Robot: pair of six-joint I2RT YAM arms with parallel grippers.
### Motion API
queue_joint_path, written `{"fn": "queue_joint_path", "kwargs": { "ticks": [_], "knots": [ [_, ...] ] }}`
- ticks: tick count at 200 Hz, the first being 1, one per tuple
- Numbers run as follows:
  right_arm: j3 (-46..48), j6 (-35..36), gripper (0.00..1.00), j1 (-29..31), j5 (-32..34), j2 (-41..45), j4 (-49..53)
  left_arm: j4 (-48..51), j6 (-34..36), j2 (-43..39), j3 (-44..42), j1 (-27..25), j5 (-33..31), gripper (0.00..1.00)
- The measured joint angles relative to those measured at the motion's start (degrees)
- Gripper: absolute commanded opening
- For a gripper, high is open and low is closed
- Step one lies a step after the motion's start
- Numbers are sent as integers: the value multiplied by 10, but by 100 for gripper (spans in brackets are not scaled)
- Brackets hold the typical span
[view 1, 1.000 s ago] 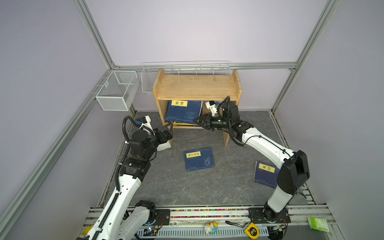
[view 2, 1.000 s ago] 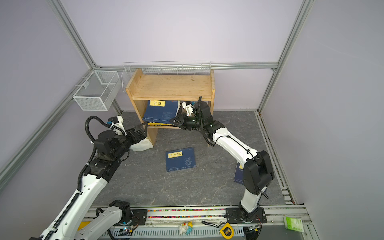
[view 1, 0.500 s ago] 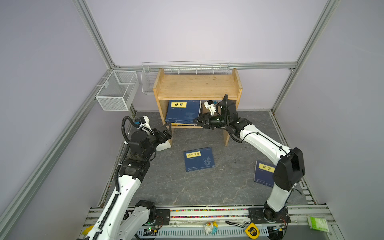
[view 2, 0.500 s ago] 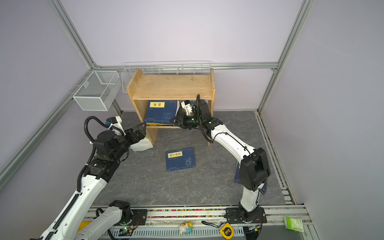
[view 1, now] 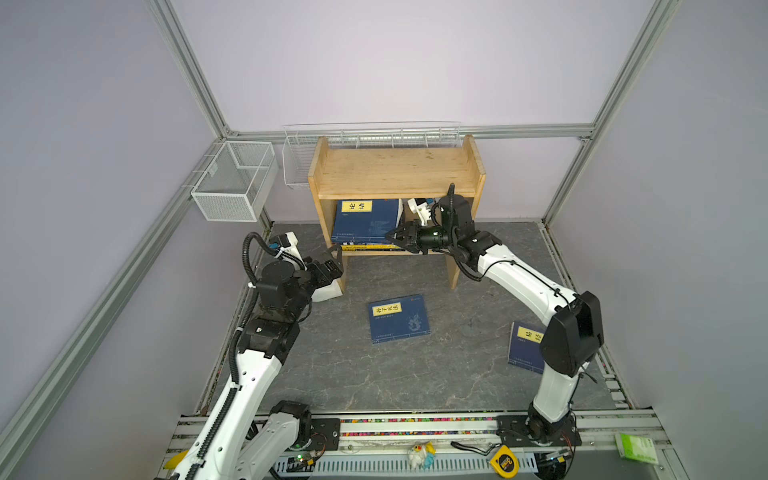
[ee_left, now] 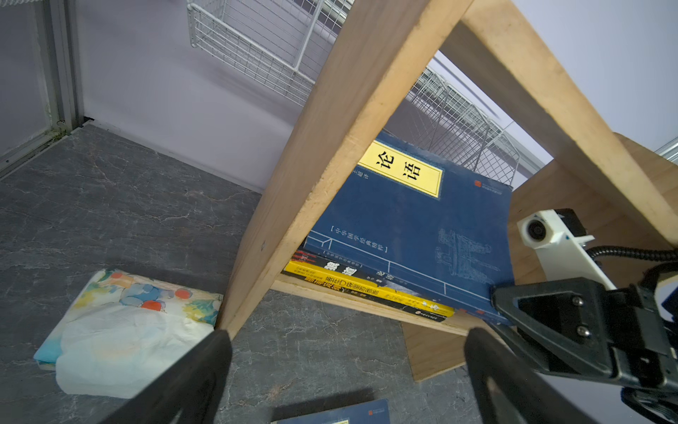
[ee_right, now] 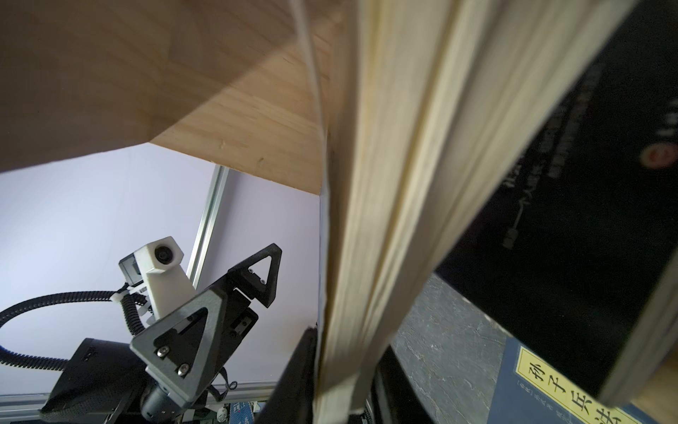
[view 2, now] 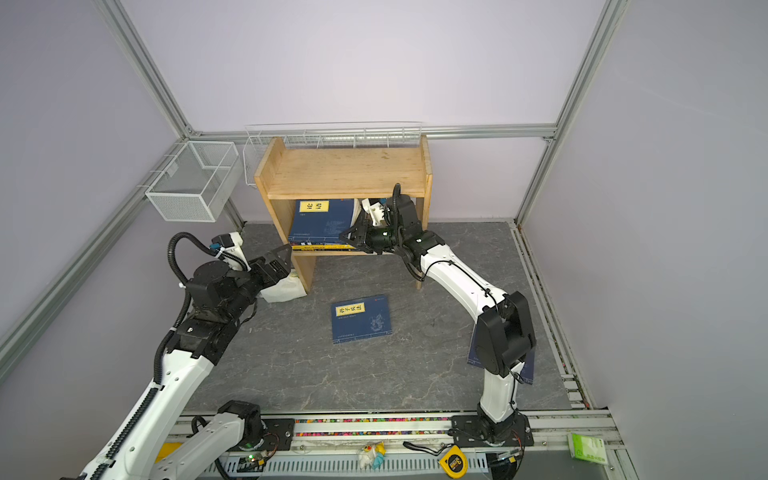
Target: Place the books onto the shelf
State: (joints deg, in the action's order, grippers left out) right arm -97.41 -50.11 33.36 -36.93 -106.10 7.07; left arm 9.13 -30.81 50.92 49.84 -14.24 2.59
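A wooden shelf stands at the back. In its lower bay a navy book with a yellow label leans on a flat stack that includes a black book and a yellow book. My right gripper has that navy book's fanned page edge between its jaws; whether they still press it does not show. A second navy book lies mid-floor. A third is partly hidden behind the right arm. My left gripper hangs open and empty beside the shelf's left leg.
A white floral packet lies against the shelf's left leg, under my left gripper. Wire baskets hang on the left wall and behind the shelf. A tape measure and a green packet sit on the front rail.
The right arm's elbow has swung a little left, toward the shelf, with the gripper staying at the leaning navy book's corner. The left arm has barely moved.
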Motion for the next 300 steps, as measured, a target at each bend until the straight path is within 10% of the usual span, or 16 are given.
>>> {"fn": "queue_joint_path", "kwargs": {
  "ticks": [104, 300],
  "knots": [
    [0, 63, 64, 8, 123, 7, 62, 0, 0, 0, 0, 1, 0, 100],
    [-30, 141, 47, 42, 310, 22, 116, 2, 0, -4, -6, 4, -9, 99]
  ]
}}
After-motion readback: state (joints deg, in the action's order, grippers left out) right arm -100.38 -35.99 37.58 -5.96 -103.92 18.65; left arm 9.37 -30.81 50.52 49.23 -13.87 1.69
